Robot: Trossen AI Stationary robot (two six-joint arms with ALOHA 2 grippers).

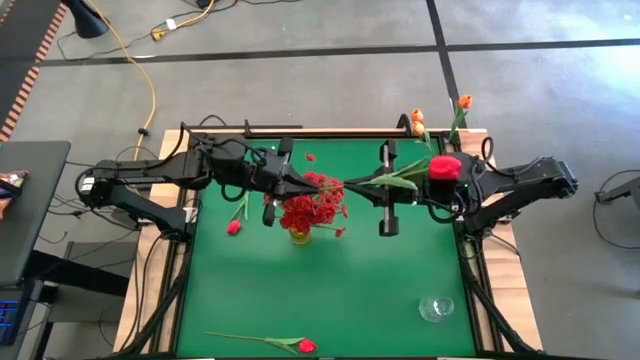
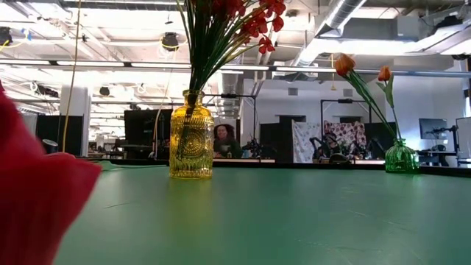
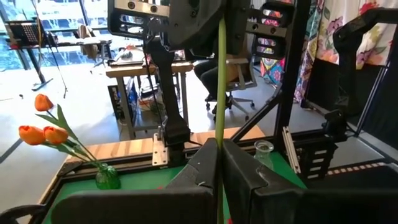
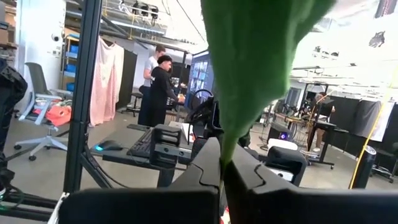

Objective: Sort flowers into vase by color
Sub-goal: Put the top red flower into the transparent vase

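Observation:
A tulip-like flower with a red bud (image 1: 445,167) and green leaves hangs level above the table, held between both grippers. My left gripper (image 1: 312,185) (image 3: 219,180) is shut on its stem. My right gripper (image 1: 372,184) (image 4: 222,180) faces it and is shut on the same flower nearer the bud, which lies over the right wrist. Below them a yellow vase (image 1: 300,236) (image 2: 191,143) stands on its base, holding bushy red sprigs (image 1: 312,208). A green vase (image 1: 432,148) (image 2: 401,156) (image 3: 107,177) at the far edge holds orange tulips (image 3: 42,132). My left gripper pinches the thin green stem (image 3: 220,124) between its two fingers, coming level from the table's left. The stem runs on along the fingers' line toward the right gripper. The flower is lifted clear of the table. My right gripper comes level from the table's right and is shut on the flower where a broad green leaf (image 4: 249,74) leaves the stem. The leaf covers the upper middle of the wrist view, and the stem shows between the fingertips. The bud end lies back over the right arm.
Two red-pink tulips lie flat on the green mat, one at the left (image 1: 235,226), one by the near edge (image 1: 300,345), a red blur (image 2: 37,199) in the low view. A clear glass vase (image 1: 437,307) (image 3: 263,152) stands near the right side. People are in the room beyond.

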